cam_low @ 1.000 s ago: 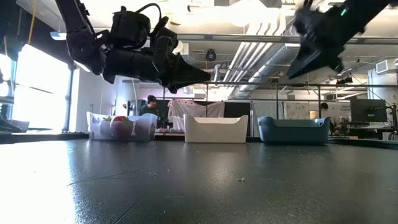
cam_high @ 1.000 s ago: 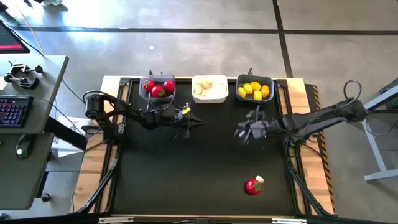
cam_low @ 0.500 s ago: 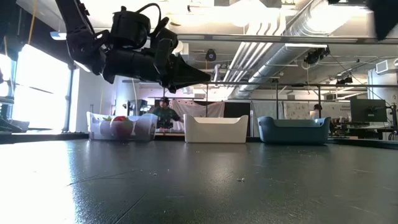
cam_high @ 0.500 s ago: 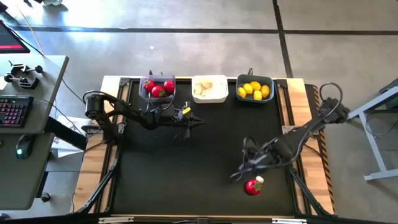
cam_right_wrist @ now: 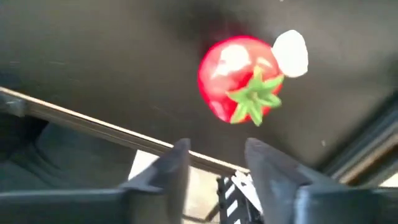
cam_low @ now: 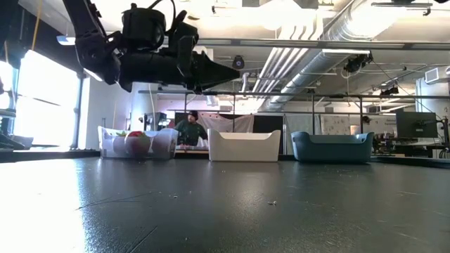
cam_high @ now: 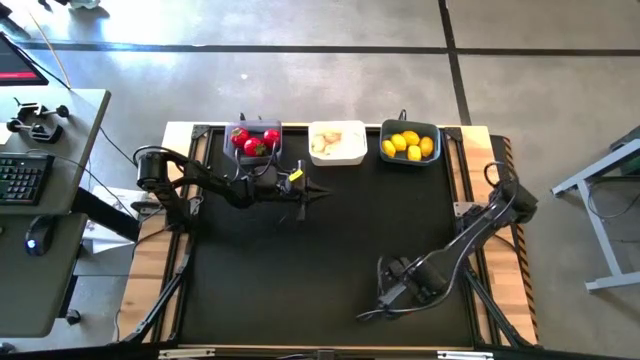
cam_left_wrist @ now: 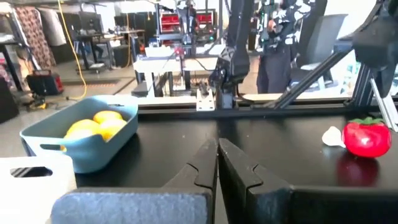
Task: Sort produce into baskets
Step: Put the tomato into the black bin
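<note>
Right ahead of the right claw [cam_right_wrist: 217, 148] lies the last loose tomato [cam_right_wrist: 242, 78], past the fingertips and not between them. A whitish garlic bulb [cam_right_wrist: 290, 53] touches the tomato on its far side from the claw. The claw's two fingers [cam_right_wrist: 177, 163] stand apart with nothing in them, released. The tomato is round, with no clear long axis. Its green top points up, toward the claw above it, and the left wrist view shows it sitting upright. From overhead the right arm [cam_high: 450, 255] covers both pieces, low over the near right part of the mat.

Well away, across the mat, the left claw [cam_high: 310, 193] hangs in the air, clenched on nothing. Just beyond it, along the far edge, stand three baskets. The grey basket [cam_high: 253, 140] holds tomatoes, the white basket [cam_high: 337, 143] holds garlic and the teal basket [cam_high: 410, 143] holds lemons [cam_high: 407, 145].

The black mat [cam_high: 300, 260] lies on a wooden table [cam_high: 150, 260] over a concrete floor. A desk with a keyboard [cam_high: 25, 178] stands to the side, and a person [cam_low: 188, 130] shows far back in the room.
</note>
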`<act>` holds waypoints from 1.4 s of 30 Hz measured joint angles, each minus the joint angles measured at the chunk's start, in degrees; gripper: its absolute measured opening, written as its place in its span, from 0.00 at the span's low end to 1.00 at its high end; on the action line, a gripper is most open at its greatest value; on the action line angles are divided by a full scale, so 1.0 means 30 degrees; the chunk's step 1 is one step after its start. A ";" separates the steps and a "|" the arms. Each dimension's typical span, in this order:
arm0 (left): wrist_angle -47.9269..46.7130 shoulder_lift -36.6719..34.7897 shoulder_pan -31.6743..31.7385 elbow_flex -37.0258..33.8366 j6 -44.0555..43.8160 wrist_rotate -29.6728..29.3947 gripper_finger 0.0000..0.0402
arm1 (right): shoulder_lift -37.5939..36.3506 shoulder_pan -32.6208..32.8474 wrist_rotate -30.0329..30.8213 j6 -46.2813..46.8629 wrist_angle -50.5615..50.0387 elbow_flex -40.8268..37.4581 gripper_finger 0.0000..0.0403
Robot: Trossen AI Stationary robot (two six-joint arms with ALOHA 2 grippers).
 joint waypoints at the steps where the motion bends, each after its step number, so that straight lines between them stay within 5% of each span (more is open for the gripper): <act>1: 0.0049 0.0000 0.0000 0.0000 0.0021 0.0000 0.00 | 0.0246 -0.0004 -0.0212 0.0070 -0.0051 0.0150 0.44; 5: 0.0077 0.0000 0.0000 0.0000 0.0028 0.0000 0.00 | 0.0854 -0.0011 -0.0325 0.0058 0.0510 0.0310 0.64; 9: 0.0070 0.0000 0.0000 0.0000 0.0028 0.0000 0.00 | 0.1121 -0.0011 -0.0379 0.0071 -0.0250 0.0310 0.74; 29: -0.0025 0.0000 0.0029 0.0000 -0.0110 0.0002 0.00 | 0.1447 -0.0193 -0.1843 -0.2538 0.3371 -0.4534 0.75; 42: -0.0046 0.0000 0.0295 0.0000 -0.0117 0.0007 0.00 | 0.1468 -0.0673 -0.2100 -0.4694 0.4584 -0.4987 0.75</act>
